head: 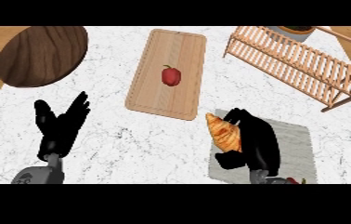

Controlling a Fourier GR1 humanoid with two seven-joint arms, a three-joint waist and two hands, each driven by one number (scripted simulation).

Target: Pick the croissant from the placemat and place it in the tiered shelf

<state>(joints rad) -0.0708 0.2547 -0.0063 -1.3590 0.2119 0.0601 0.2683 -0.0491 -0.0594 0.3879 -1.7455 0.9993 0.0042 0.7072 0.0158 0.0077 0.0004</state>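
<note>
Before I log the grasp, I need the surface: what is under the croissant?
The grey placemat lies under the croissant, on the marble counter. The right robot hand curls round the croissant and covers its right side and the mat beneath, so contact cannot be seen.

Head cam, steep down, counter (137, 139).

No lettering, label, brand or number can be read anywhere in the head view; no surface carries a sign.

A white marble counter (137, 148) carries a round dark wooden board (41, 56) at its upper left.
</note>
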